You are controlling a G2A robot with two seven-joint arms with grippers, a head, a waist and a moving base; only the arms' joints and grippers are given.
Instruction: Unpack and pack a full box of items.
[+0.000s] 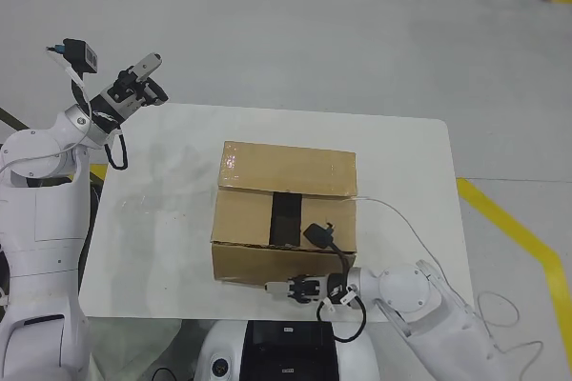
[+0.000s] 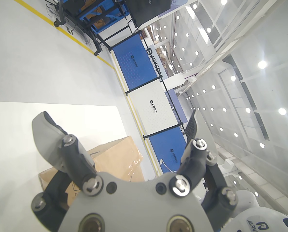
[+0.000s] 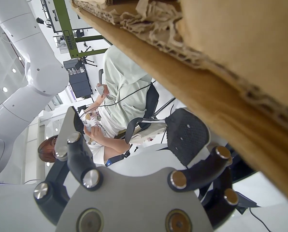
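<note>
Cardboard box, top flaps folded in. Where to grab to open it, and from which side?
Grip a top flap at its free edge along the dark gap, from above: one jaw in the gap, one on top. The flap is thin; the cardboard box itself looks too wide for the jaws. The right gripper, open, is nearest.

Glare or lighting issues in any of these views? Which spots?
Top view: even light, but a bright sheen on the taped far left corner of the box. Left wrist view: the ceiling lights bloom into white spots. Right wrist view: the room behind is bright, and the box's opening is in deep shade.
</note>
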